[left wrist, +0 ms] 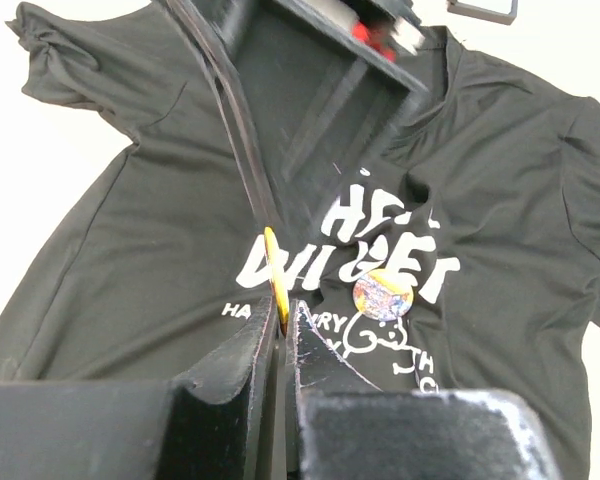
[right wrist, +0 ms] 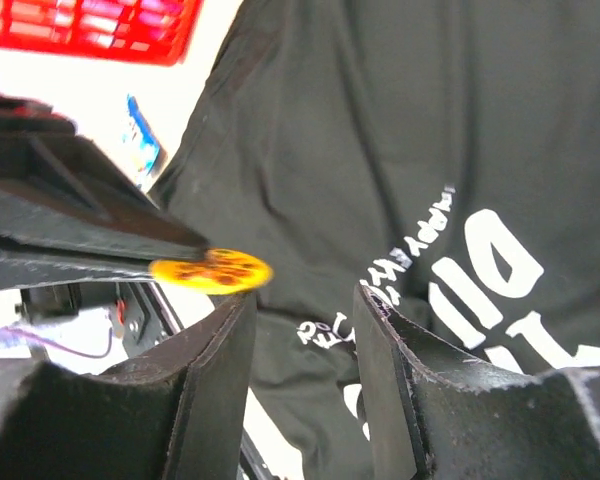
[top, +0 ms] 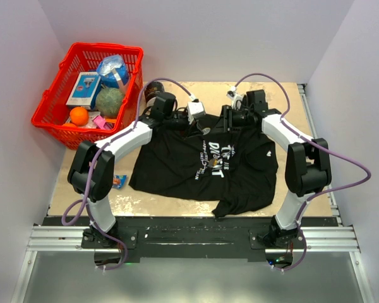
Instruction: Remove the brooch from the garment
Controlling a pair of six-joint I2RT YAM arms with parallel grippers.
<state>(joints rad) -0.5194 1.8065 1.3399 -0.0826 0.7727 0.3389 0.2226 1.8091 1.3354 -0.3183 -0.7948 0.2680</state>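
The garment [top: 177, 167], a black T-shirt with white lettering, lies spread on the table. My left gripper [left wrist: 283, 318] is shut on a round yellow-orange brooch [left wrist: 271, 265], seen edge-on and lifted above the cloth. In the right wrist view that brooch [right wrist: 212, 270] hangs at the tip of the left fingers, just past my right gripper's [right wrist: 305, 297] left finger. The right gripper is open with nothing between its fingers, over the garment [right wrist: 380, 120]. A second round, colourful badge [left wrist: 382, 295] sits on the lettering of the garment [left wrist: 130, 250]. Both grippers [top: 196, 120] [top: 230, 118] meet over the shirt's far edge.
A red basket [top: 88, 95] holding a ball, an orange and boxes stands at the far left. A small blue packet [top: 119, 181] lies on the table to the left of the shirt. The basket's rim [right wrist: 100, 25] shows at the top of the right wrist view.
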